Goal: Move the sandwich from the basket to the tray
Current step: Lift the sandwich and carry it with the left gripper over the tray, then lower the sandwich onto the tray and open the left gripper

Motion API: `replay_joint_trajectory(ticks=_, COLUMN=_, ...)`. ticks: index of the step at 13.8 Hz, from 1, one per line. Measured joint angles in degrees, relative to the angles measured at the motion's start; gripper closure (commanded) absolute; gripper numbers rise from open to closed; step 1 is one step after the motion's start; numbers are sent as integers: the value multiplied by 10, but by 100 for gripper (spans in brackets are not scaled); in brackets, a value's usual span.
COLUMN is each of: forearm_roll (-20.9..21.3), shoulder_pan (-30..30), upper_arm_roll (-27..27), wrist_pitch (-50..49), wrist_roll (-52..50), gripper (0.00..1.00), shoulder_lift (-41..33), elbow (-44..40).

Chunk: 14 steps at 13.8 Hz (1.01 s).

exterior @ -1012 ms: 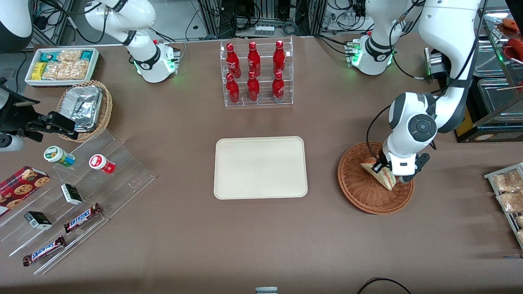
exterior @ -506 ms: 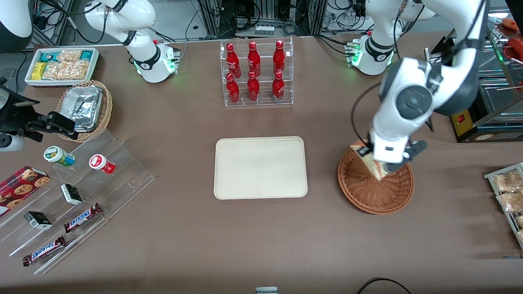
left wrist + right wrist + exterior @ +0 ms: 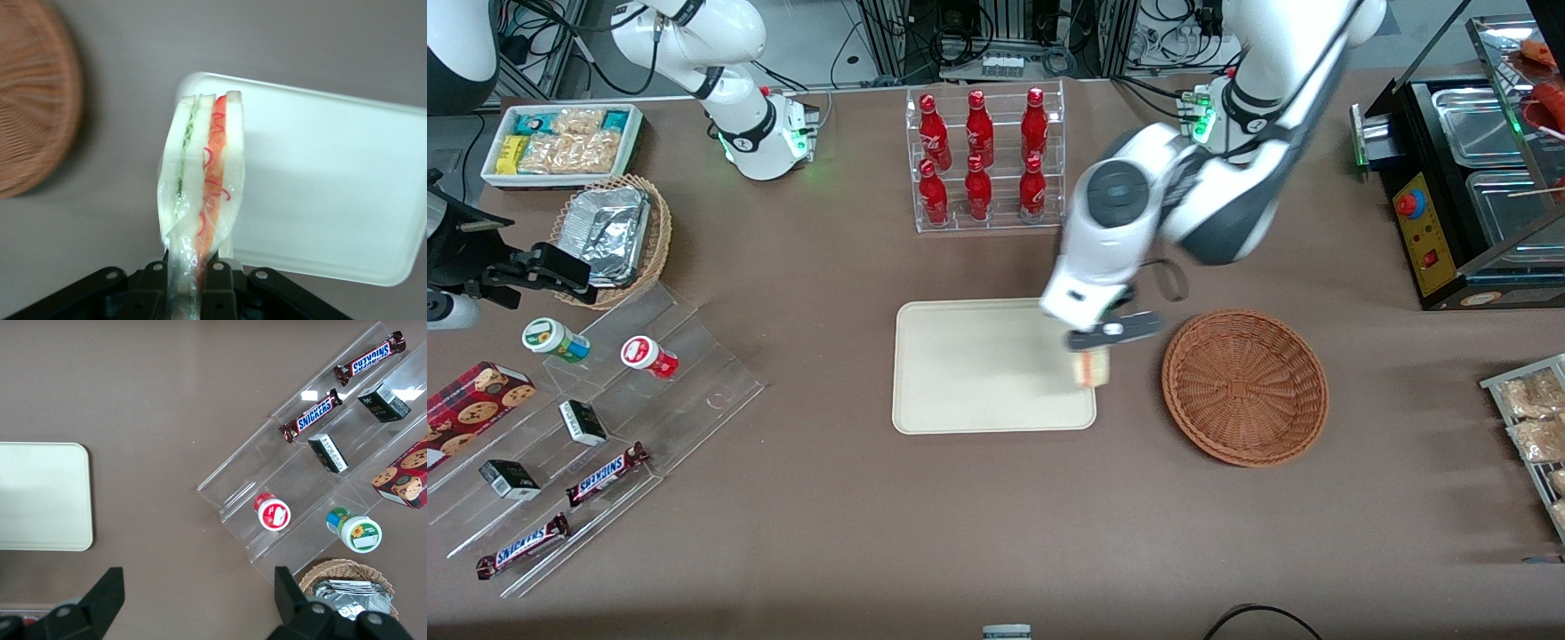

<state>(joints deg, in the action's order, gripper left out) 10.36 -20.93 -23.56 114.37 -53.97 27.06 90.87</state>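
Front view first: I see the end effector (image 3: 1096,348) hanging over the edge of the tray (image 3: 978,373) that lies nearest the basket (image 3: 1245,388). It is clamped on the sandwich (image 3: 1092,367), which dangles below it, wedge pointing down, over the tray's rim at that edge. I cannot tell from here whether the sandwich touches the tray. The basket sits on the brown table (image 3: 996,516) just beside the tray, toward the working arm's end, and I see nothing in it. Farther from the camera than the tray stands a clear rack of red bottles (image 3: 983,160). Toward the parked arm's end I see a paler wicker basket with foil containers (image 3: 609,236), a white box of snack packets (image 3: 565,142) and a clear stepped display (image 3: 605,444) carrying chocolate bars and small tubs.

Left wrist view: the sandwich (image 3: 200,180) sticks straight out from the end effector (image 3: 190,283), whose black fingers (image 3: 217,280) pinch its wrapped end from both sides. Green and red filling runs in stripes between the white bread layers under clear film. The tray (image 3: 333,193) lies below it, with the sandwich crossing one rounded corner, and the basket (image 3: 33,100) shows blurred off to one side.

Right wrist view: I see one end of the tray (image 3: 40,497) and the stepped display (image 3: 320,453) with two chocolate bars (image 3: 340,383), two small tubs, dark little boxes and a cookie box. The sandwich and the end effector are out of this camera's sight.
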Motion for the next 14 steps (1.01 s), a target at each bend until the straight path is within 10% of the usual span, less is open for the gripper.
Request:
replay_joint_trajectory(ticks=9, forearm_roll=107, shoulder_pan=-101, upper_arm_roll=2, wrist_pitch=63, wrist_roll=-34, gripper=100, shoulder_lift=182, elbow=-97)
replay_joint_trajectory(ticks=10, forearm_roll=113, shoulder_pan=-101, upper_arm_roll=2, wrist_pitch=66, wrist_roll=-46, gripper=82, shoulder_lift=191, elbow=-99)
replay_joint_trajectory(ticks=11, forearm_roll=117, shoulder_pan=-101, upper_arm_roll=2, wrist_pitch=67, wrist_roll=-54, gripper=21, shoulder_lift=197, elbow=-100)
replay_joint_trajectory(ticks=12, forearm_roll=118, shoulder_pan=-101, upper_arm_roll=2, wrist_pitch=69, wrist_roll=-58, gripper=1, shoulder_lift=199, elbow=-102)
replay_joint_trajectory(ticks=14, forearm_roll=118, shoulder_pan=-101, upper_arm_roll=2, wrist_pitch=69, wrist_roll=-63, gripper=0, shoulder_lift=199, elbow=-108)
